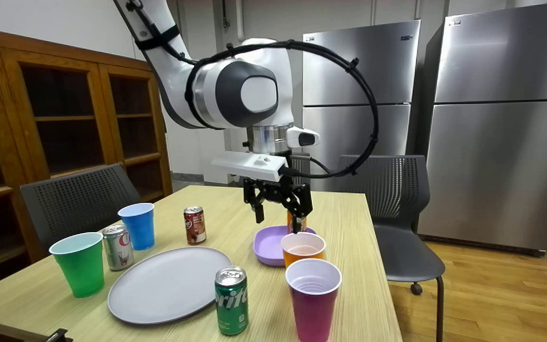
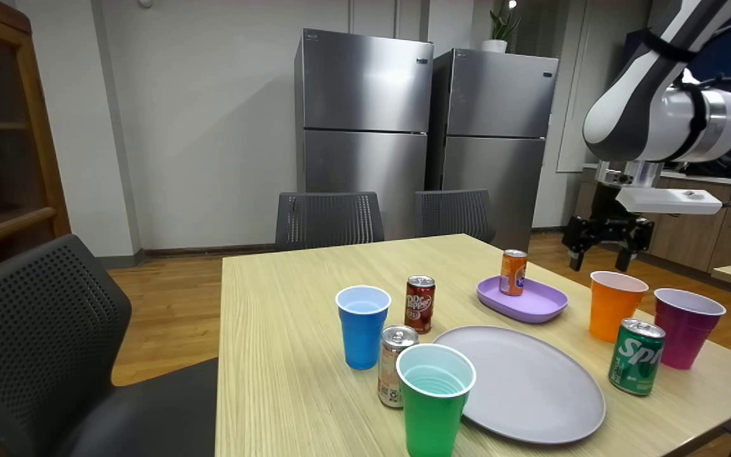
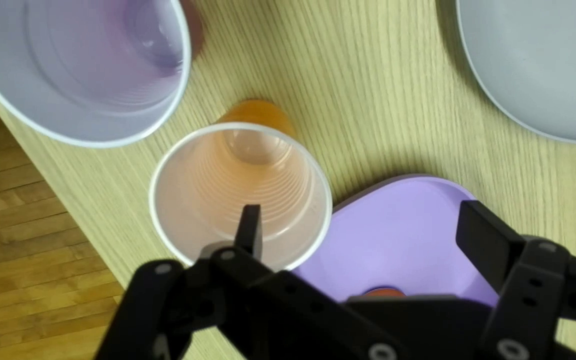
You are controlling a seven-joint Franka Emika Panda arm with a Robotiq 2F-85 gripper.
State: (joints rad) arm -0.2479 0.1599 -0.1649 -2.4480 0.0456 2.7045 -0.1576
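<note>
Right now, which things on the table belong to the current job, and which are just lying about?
Likely the job's, being nearest the open, empty hand:
orange cup
purple dish
orange can, in the dish

Apparently just lying about:
magenta cup
Sprite can
gray plate
Dr Pepper can
silver can
blue cup
green cup

Silver wrist collar (image 1: 268,138) stands near vertical. Arm (image 1: 171,76), white, slopes down from above the collar and turns through a thick, grey-capped joint (image 1: 257,92) just over it. Black strap (image 1: 158,39) round the arm, well above the collar. Black cable (image 1: 374,118) bows out in a wide loop beside the collar. White housing (image 1: 254,164) juts sideways just below. Gripper (image 1: 278,222) hangs beneath the collar, pointing down, fingers (image 3: 488,245) blunt, black, spread well apart in all views.
</note>
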